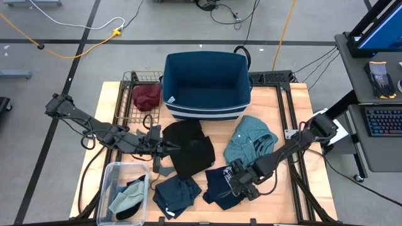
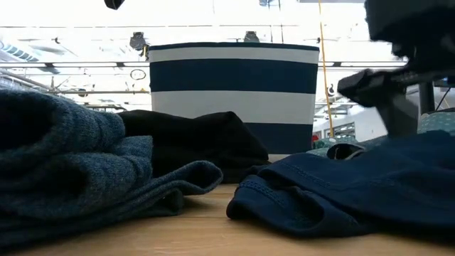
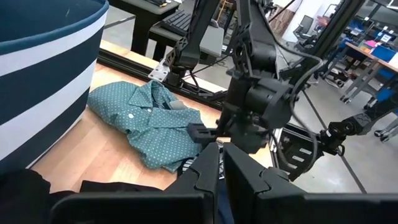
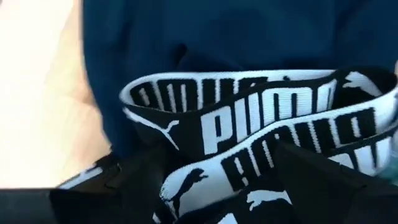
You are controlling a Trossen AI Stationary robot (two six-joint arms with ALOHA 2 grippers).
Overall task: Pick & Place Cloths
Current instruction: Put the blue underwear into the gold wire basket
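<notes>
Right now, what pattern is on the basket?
Navy with white stripes on the basket; the low view shows it best.

A robotics lab: aluminium-framed table (image 1: 295,119), floor cables (image 1: 75,25), computer keyboard (image 1: 383,122).

Left pincer (image 1: 164,147) closed, right pincer (image 1: 233,182) wide open.

Black cloth (image 1: 187,148) mid-table, teal polka-dot beside it, navy (image 1: 220,183) and dark teal (image 1: 176,193) crumpled at the front.
</notes>
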